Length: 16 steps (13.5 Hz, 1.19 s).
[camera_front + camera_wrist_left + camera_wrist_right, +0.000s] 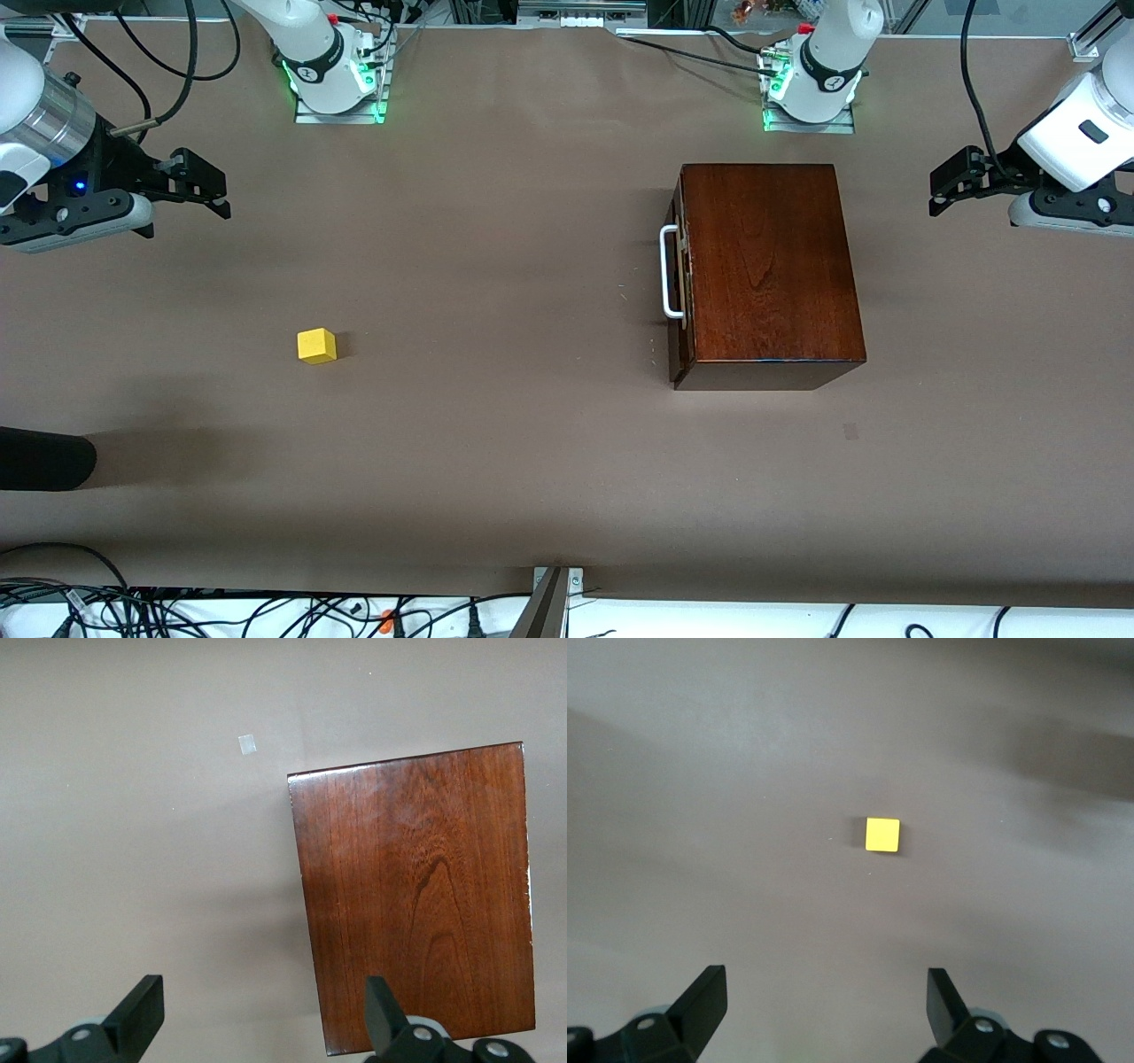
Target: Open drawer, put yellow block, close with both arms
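The dark glossy wooden box point(775, 266) stands on the table toward the left arm's end. Its drawer point(680, 283) is shut, and the white loop handle point(669, 271) faces the right arm's end. The yellow block point(316, 346) lies alone on the table toward the right arm's end. My left gripper point(937, 193) is open and empty, up in the air beside the box point(416, 895); its own view shows it point(263, 997) at the box's edge. My right gripper point(217, 190) is open and empty, high over the table. Its wrist view point(826, 988) shows the block point(882, 835) below.
The brown table cover point(496, 443) spreads between block and box. A black rounded object point(44, 459) pokes in at the right arm's end, nearer the camera than the block. Cables point(177, 611) run along the near edge. The arm bases point(332, 75) stand along the table's edge farthest from the camera.
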Available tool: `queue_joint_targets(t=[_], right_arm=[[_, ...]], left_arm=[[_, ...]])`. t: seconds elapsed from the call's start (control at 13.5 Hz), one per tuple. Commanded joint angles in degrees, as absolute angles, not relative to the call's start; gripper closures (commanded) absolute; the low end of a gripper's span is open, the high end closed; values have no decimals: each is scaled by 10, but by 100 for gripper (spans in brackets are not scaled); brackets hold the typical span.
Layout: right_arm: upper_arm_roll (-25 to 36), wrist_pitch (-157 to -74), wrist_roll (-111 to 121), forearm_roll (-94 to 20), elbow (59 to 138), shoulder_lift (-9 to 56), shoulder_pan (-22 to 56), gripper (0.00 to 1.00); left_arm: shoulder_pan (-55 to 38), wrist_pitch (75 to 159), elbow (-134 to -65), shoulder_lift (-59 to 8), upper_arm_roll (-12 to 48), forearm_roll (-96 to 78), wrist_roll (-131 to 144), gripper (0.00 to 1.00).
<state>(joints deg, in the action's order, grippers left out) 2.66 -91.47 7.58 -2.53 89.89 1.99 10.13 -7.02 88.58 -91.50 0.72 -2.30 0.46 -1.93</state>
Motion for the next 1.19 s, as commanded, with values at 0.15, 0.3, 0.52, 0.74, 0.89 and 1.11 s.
queue_joint_targets(t=[0.15,0.3,0.52,0.74,0.89,1.11], right_arm=[[27,-907,77,-22,884,25,103,0],[27,-907,77,-21,884,25,103,0],[28,-911,76,9,884,26,102,0],[28,-914,76,11,884,27,102,0],[29,-915,76,8,884,29,102,0],[29,-915,76,6,884,33,102,0]], left_arm=[[-70,892,-917,11,-23,-4,-18,0],[-70,892,-915,11,-23,-5,-18,0],[-71,894,-914,11,-23,-8,-16,0],[-80,908,-915,3,11,-9,43,0],[-80,914,-912,-12,66,-2,127,0],[-83,940,-911,-39,149,3,251,0]])
